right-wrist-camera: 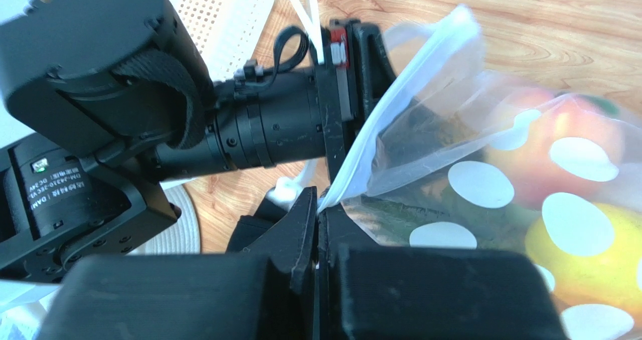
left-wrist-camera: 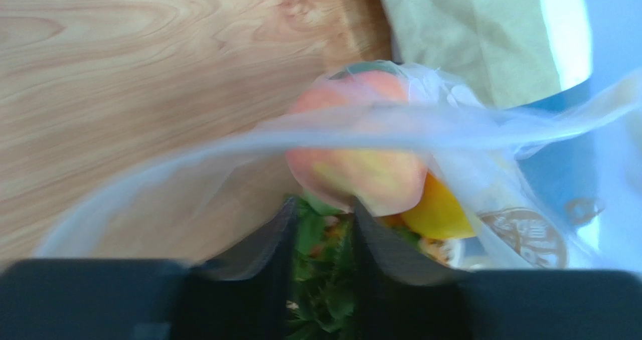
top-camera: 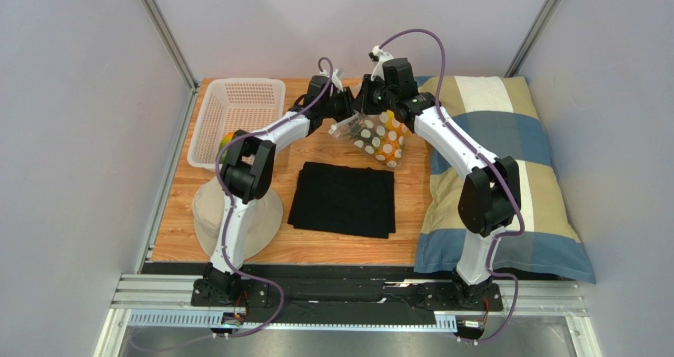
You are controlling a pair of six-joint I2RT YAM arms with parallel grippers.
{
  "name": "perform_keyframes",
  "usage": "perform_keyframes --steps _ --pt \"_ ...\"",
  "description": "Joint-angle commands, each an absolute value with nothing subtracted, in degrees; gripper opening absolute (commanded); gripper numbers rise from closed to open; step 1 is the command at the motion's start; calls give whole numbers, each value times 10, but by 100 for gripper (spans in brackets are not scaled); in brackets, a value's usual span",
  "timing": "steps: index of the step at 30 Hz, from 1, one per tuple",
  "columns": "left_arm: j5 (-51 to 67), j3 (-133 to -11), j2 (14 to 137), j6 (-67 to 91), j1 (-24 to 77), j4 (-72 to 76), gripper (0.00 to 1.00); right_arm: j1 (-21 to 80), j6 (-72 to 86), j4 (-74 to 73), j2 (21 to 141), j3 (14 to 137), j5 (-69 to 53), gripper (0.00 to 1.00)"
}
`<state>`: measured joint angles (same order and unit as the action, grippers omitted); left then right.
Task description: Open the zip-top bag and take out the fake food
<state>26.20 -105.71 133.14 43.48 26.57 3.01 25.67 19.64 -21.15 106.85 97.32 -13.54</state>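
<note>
The zip-top bag (top-camera: 381, 138), clear with white dots, hangs over the back of the wooden table with its mouth open toward the left. My right gripper (right-wrist-camera: 318, 212) is shut on the bag's white top rim (right-wrist-camera: 392, 107) and holds it up. My left gripper (left-wrist-camera: 324, 220) reaches into the mouth, and its narrow gap is filled by a green leafy piece (left-wrist-camera: 324, 268) of the fake food. A peach (left-wrist-camera: 362, 167) and a yellow fruit (left-wrist-camera: 437, 208) lie just past the left fingertips. From above, the left gripper (top-camera: 348, 117) and the right gripper (top-camera: 365, 104) meet at the bag's mouth.
A white perforated basket (top-camera: 237, 112) stands at the back left with an orange-green fruit (top-camera: 227, 142) in it. A folded black cloth (top-camera: 344, 199) lies mid-table and a cream bucket hat (top-camera: 237, 215) lies under the left arm. A plaid pillow (top-camera: 506, 167) fills the right side.
</note>
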Motion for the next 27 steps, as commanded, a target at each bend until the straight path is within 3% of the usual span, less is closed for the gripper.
perform_keyframes --steps 1,2,3,6,11,15,16,17,18,21,27 --pt "216 -1027 1268 392 270 28 29 264 185 -174 1047 979 -140 0" --pt "211 -1027 1251 382 269 17 26 263 184 -176 1049 979 -128 0" --pt "201 -1027 1242 365 269 7 17 260 177 -178 1051 981 -120 0" --pt "186 -1012 1207 338 269 -18 6 252 167 -187 1063 986 -105 0" --pt "205 -982 1185 337 269 -33 5 248 164 -183 1062 991 -127 0" --pt "243 -963 1178 321 269 -57 37 250 134 -171 1063 1001 -153 0" --pt "245 -966 1176 312 269 -79 36 250 129 -171 1065 1004 -150 0" --pt "243 -964 1166 301 269 -85 32 250 122 -175 1070 1006 -147 0" --pt "230 -961 1160 296 269 -90 18 248 120 -178 1078 1011 -146 0" --pt "204 -948 1133 277 269 -104 0 249 119 -187 1089 1019 -145 0" --pt "184 -930 1084 256 272 -126 0 249 115 -185 1091 1013 -131 0"
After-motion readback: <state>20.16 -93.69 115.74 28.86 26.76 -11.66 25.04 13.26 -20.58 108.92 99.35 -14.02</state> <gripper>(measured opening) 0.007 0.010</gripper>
